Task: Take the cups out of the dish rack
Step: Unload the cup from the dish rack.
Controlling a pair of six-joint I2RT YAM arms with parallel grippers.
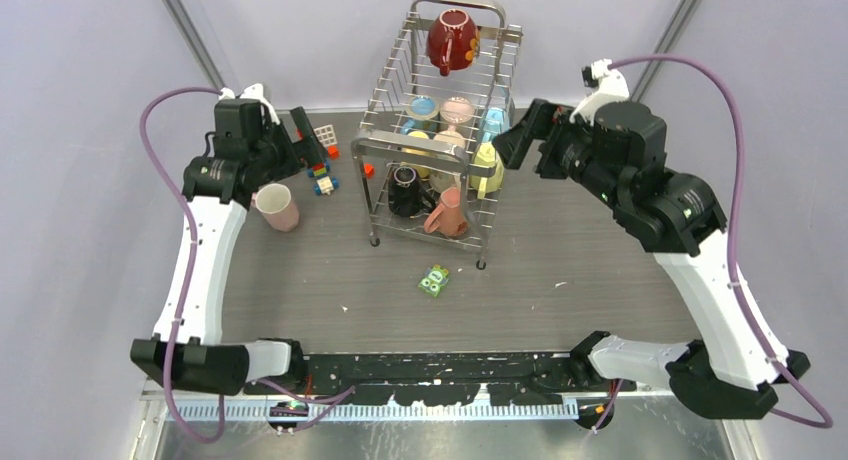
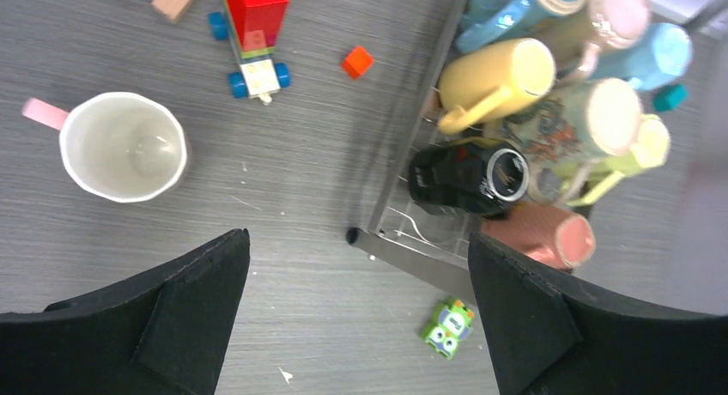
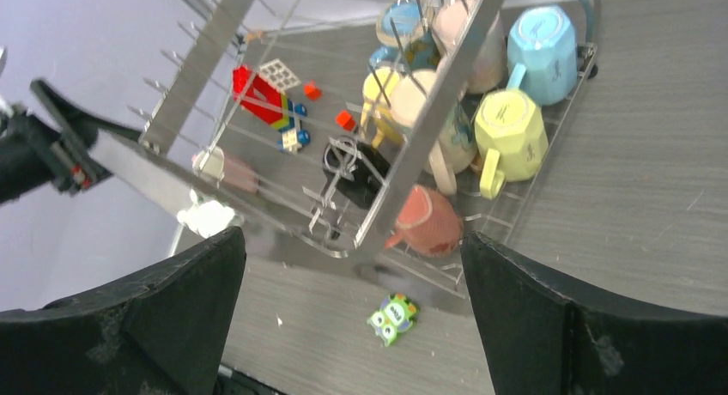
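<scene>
The dish rack (image 1: 412,151) stands mid-table. A dark red cup (image 1: 452,40) sits on its top tier. Its lower tier holds several cups: yellow (image 2: 498,77), black (image 2: 468,180), salmon (image 2: 541,236), light blue (image 3: 541,39) and pale yellow-green (image 3: 511,133). A pale pink cup (image 1: 277,206) stands upright on the table left of the rack; in the left wrist view this pale pink cup (image 2: 124,146) shows a white inside. My left gripper (image 2: 358,240) hangs open above the table between that cup and the rack, holding nothing. My right gripper (image 3: 352,240) is open and empty, high beside the rack's right side.
Coloured toy blocks (image 1: 320,165) lie behind the pink cup, with a small orange block (image 2: 358,61) near the rack. A small green packet (image 1: 434,280) lies in front of the rack. Walls close in the table at the back and sides.
</scene>
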